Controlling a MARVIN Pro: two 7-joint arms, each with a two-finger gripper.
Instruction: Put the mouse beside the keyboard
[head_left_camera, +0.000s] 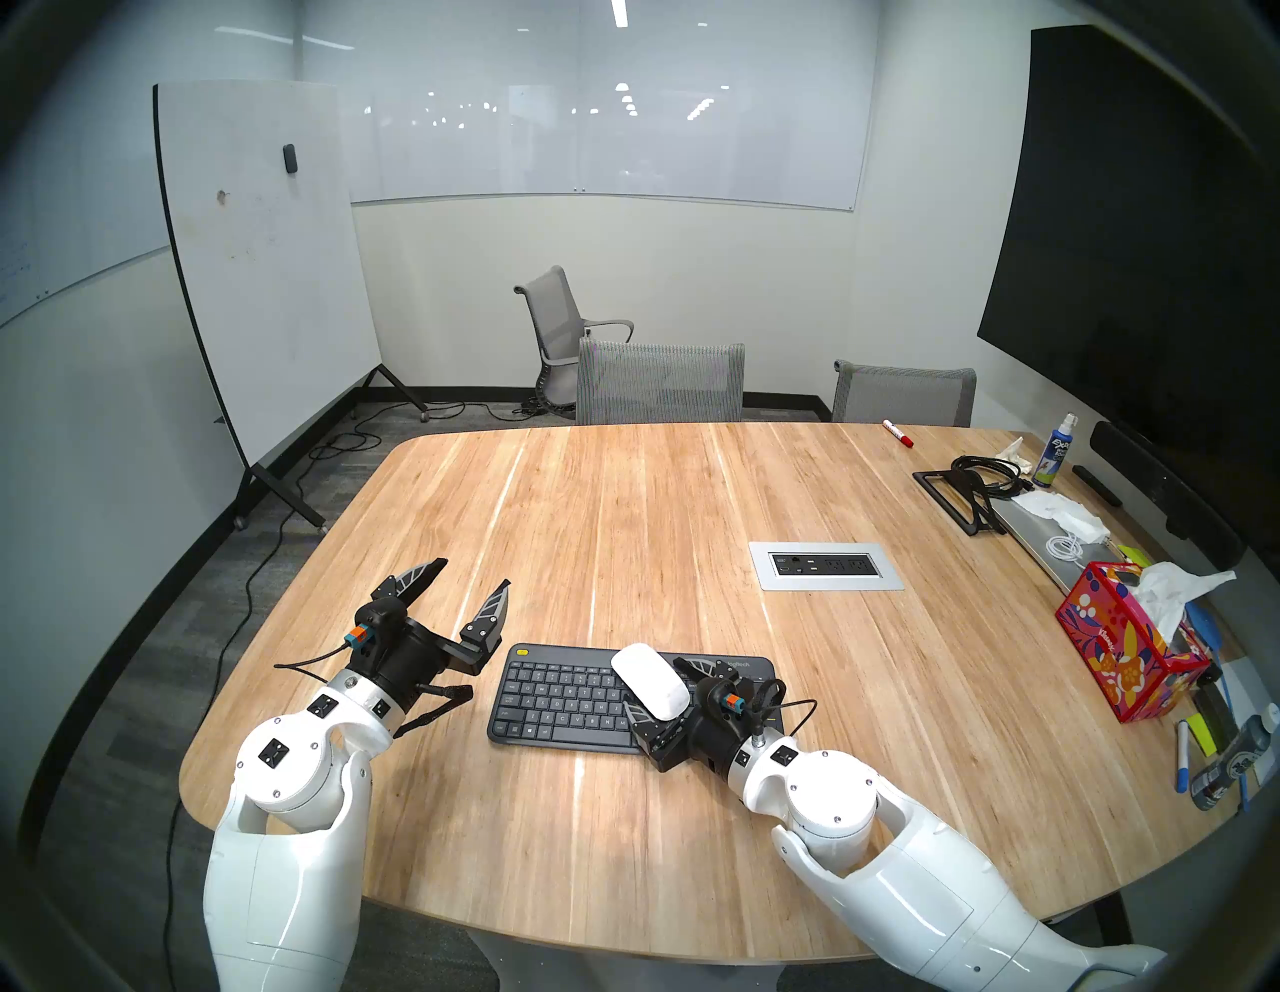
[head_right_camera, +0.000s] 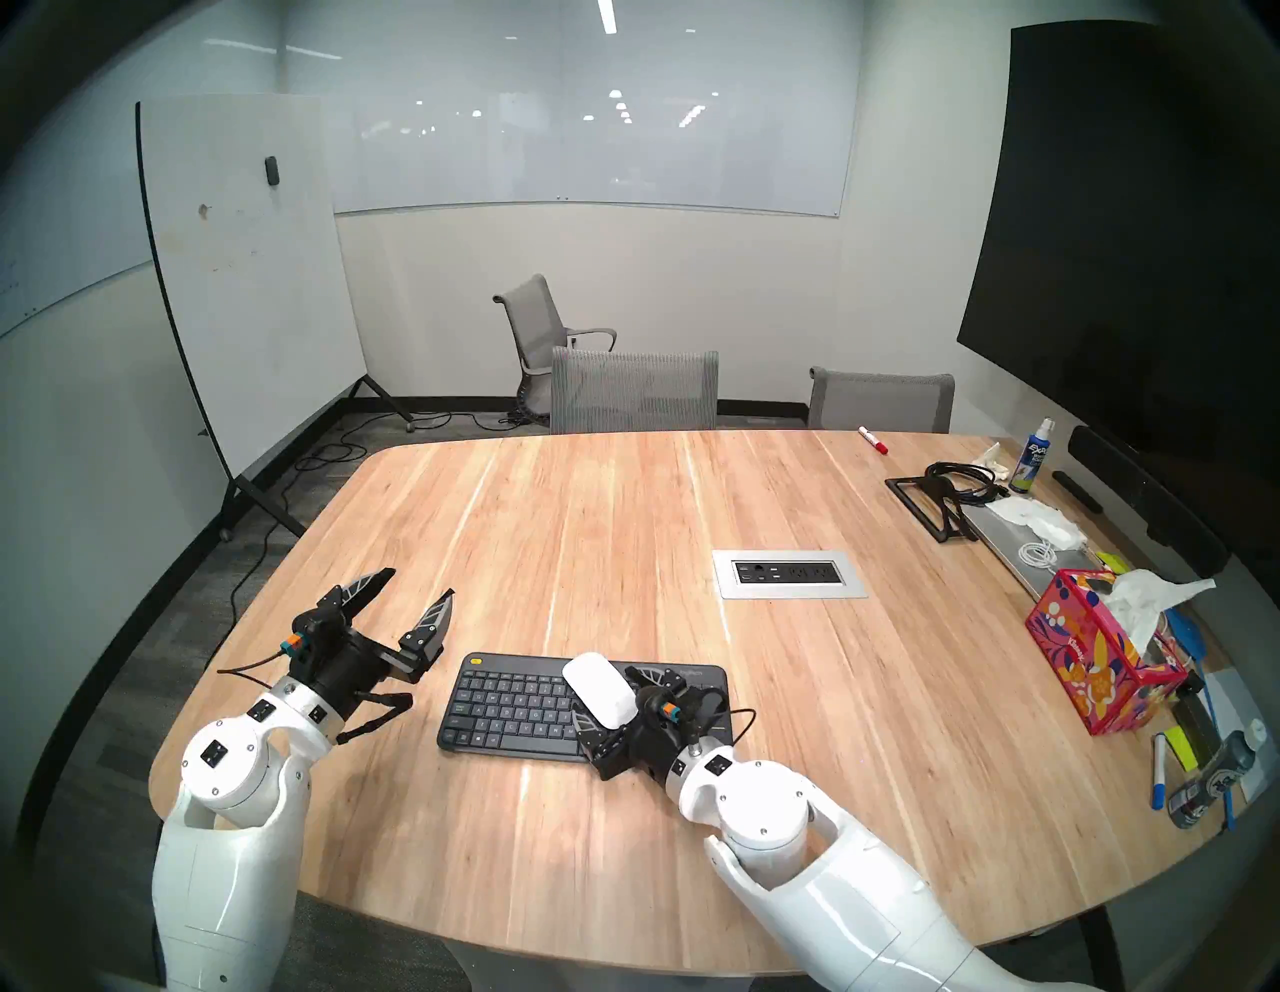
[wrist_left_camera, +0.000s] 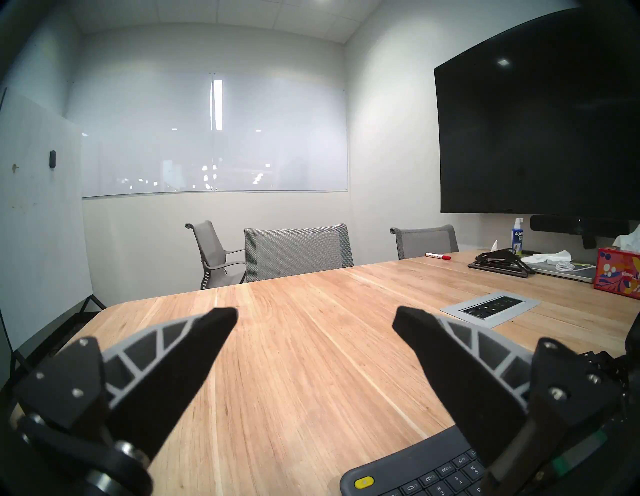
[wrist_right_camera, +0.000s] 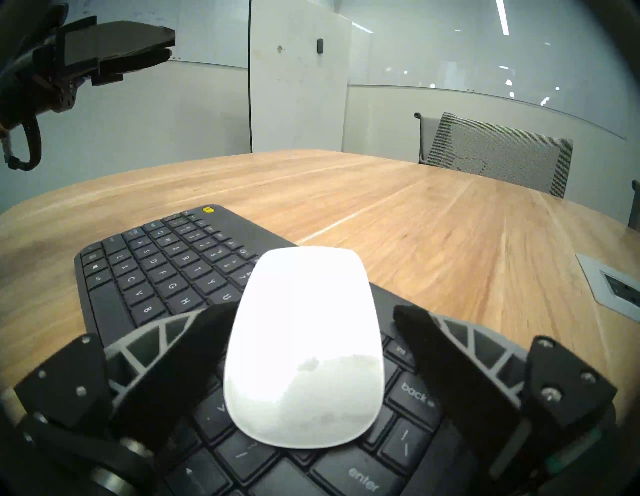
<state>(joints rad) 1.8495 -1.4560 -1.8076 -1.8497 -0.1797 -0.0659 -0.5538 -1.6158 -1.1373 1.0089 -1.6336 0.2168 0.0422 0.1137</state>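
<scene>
The glossy white mouse (head_left_camera: 651, 682) lies on top of the right half of the dark grey keyboard (head_left_camera: 554, 693), which lies flat near the wooden table's front edge. My right gripper (head_left_camera: 654, 687) is open and straddles the mouse, one finger on each side, low over the keys. In the right wrist view the mouse (wrist_right_camera: 304, 346) sits between the fingers (wrist_right_camera: 433, 346) above the keyboard (wrist_right_camera: 156, 273). My left gripper (head_left_camera: 473, 575) is open and empty, held above the table just left of the keyboard's yellow-button corner (wrist_left_camera: 363, 481).
A grey power outlet plate (head_left_camera: 824, 564) is set in the table behind and right of the keyboard. A red tissue box (head_left_camera: 1125, 651), markers, a laptop and a black stand (head_left_camera: 963, 492) crowd the right edge. Chairs (head_left_camera: 658, 381) stand at the far side.
</scene>
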